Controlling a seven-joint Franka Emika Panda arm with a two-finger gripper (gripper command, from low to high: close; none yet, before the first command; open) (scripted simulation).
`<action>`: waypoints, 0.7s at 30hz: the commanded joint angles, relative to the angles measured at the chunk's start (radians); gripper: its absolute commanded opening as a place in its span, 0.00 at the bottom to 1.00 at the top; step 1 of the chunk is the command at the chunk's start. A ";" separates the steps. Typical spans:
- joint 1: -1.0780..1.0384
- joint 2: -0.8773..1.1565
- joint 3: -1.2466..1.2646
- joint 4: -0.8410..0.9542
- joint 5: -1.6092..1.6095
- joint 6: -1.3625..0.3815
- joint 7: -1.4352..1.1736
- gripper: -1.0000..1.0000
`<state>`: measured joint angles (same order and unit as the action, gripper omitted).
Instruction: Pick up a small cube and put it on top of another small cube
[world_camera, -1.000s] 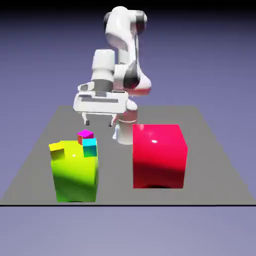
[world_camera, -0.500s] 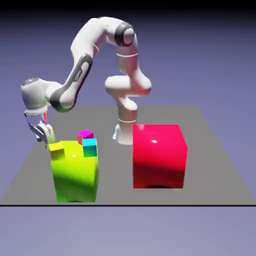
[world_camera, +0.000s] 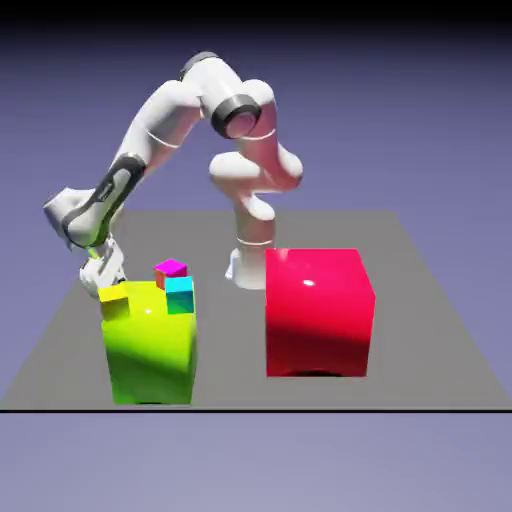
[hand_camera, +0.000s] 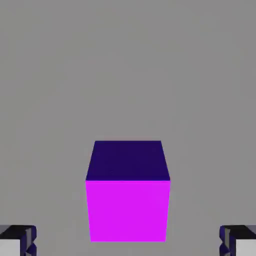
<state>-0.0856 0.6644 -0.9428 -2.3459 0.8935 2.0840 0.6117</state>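
Your counter (world_camera: 420, 300) is the grey slab under everything. On it, toward the exterior view's right, stands the big red block (world_camera: 318, 312); toward the left stands the big lime block (world_camera: 150, 345). The white arm (world_camera: 165, 120) arches from its base behind the red block over to the exterior view's left, and its claw (world_camera: 103, 272) hangs low behind the lime block's far left corner.

On the lime block you have a yellow cube (world_camera: 114, 301) at the left and a cyan cube (world_camera: 179, 294) at the right. The pink cube (world_camera: 170, 269) shows just behind the cyan one.

In the hand view the purple cube (hand_camera: 127, 190) sits on bare grey counter, dark violet on top, magenta on the near face. Your claw is spread wide, fingertips (hand_camera: 17, 241) at the bottom corners, clear of the cube on both sides.
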 joint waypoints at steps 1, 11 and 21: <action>-0.017 0.028 0.036 -0.004 0.038 0.021 -0.021 0.50; 0.011 -0.140 -0.088 0.058 -0.230 -0.066 0.100 0.00; -0.086 -0.443 0.259 0.243 -0.613 -0.257 0.251 0.00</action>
<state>-0.1712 0.2217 -0.6837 -2.1033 0.2829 1.8272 0.8624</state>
